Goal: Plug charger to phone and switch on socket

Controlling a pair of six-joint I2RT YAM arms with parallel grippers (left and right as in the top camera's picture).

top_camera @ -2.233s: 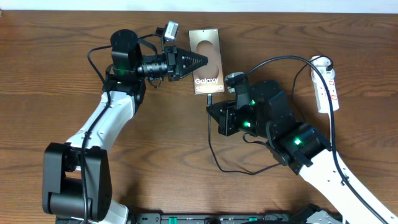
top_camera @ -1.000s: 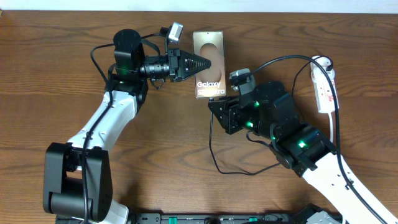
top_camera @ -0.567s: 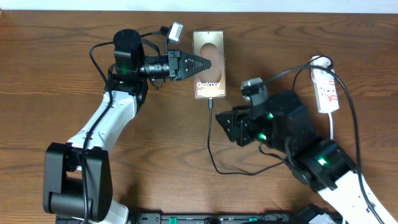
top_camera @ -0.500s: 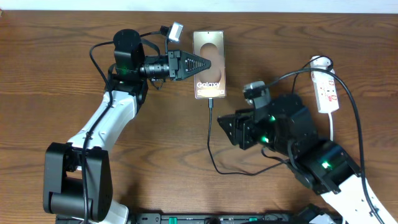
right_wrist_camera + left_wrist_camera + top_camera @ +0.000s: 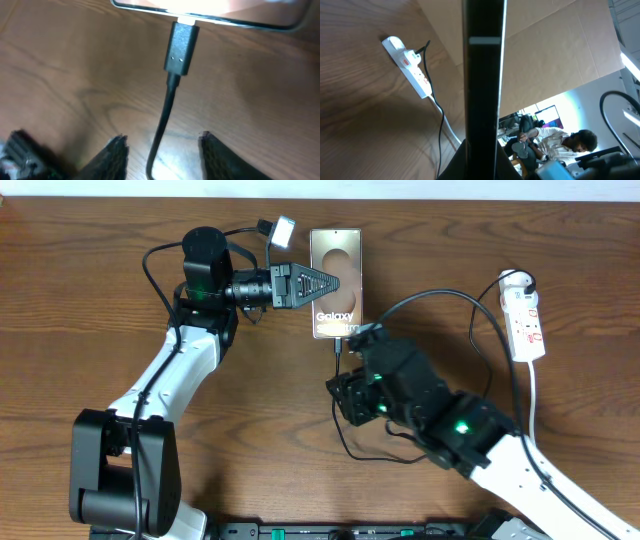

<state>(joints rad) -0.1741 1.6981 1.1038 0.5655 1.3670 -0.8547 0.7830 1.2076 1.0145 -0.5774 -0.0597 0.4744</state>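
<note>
Right wrist view: charger [image 5: 181, 47] tip seated in phone [image 5: 240, 12], upper frame; right tool [image 5: 161, 144] spread wide, empty; left tool [image 5: 325, 281] clamped on phone. Risk: tip dragged out if charger is snagged reaching socket [image 5: 523, 315], far right.

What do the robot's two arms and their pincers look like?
The left arm and right arm have white shell links and black joint housings, with black cables looped along them. The left pincer is black and tapers to a point. Green lights glow on the right arm; the right pincer has dark, textured fingers.
</note>
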